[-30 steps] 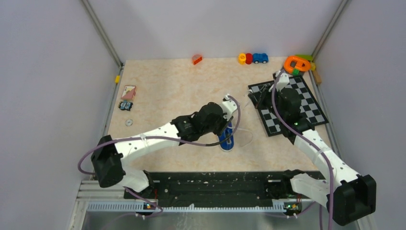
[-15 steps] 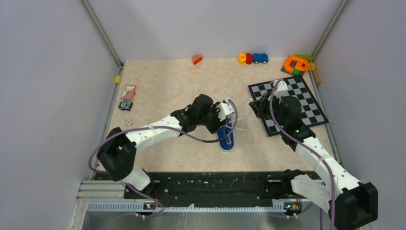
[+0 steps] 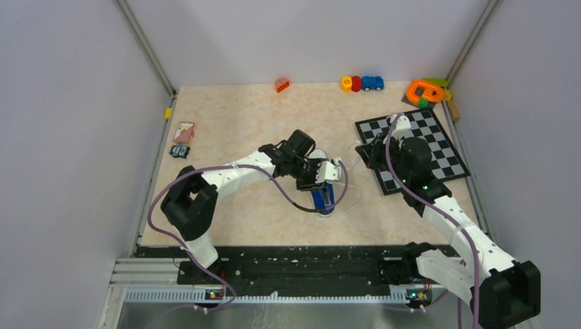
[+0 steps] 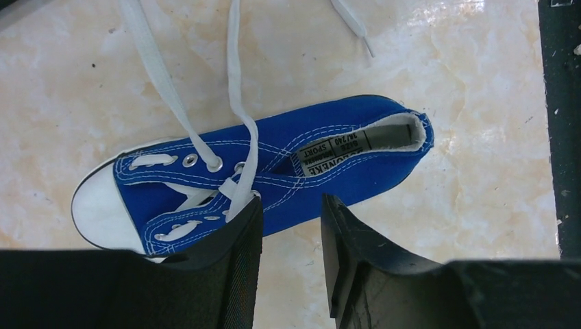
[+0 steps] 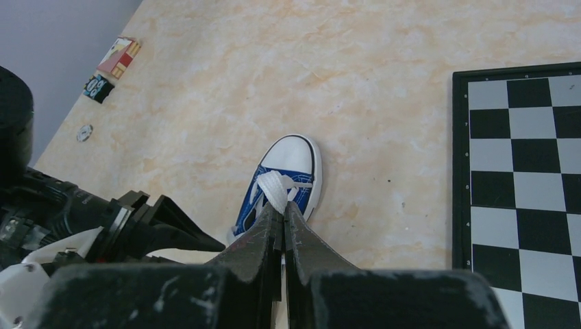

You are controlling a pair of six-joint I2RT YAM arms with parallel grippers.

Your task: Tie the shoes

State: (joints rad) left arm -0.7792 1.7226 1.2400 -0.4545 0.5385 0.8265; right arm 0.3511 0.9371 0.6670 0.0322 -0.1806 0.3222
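Observation:
The small blue sneaker (image 3: pixel 324 200) lies on the table, its white toe cap toward the back. My left gripper (image 3: pixel 327 182) hangs over it. In the left wrist view it is open and empty (image 4: pixel 291 214), its fingers (image 4: pixel 241 255) just above the shoe's (image 4: pixel 274 171) side. Two loose white laces (image 4: pixel 156 72) run away from the eyelets. My right gripper (image 3: pixel 366 149) stands right of the shoe. In the right wrist view it is shut (image 5: pixel 283 208) on a white lace (image 5: pixel 275 186) that rises from the shoe (image 5: pixel 291 164).
A black and white checkerboard (image 3: pixel 438 147) lies under the right arm. Small toys line the back edge: a blue car (image 3: pixel 373 83), an orange ring (image 3: pixel 425 90), an orange piece (image 3: pixel 281 85). A card (image 3: pixel 183 131) and a washer (image 3: pixel 184 175) lie at the left.
My left gripper has turned and dropped closer over the shoe. My right gripper has shifted slightly nearer with the lace still held.

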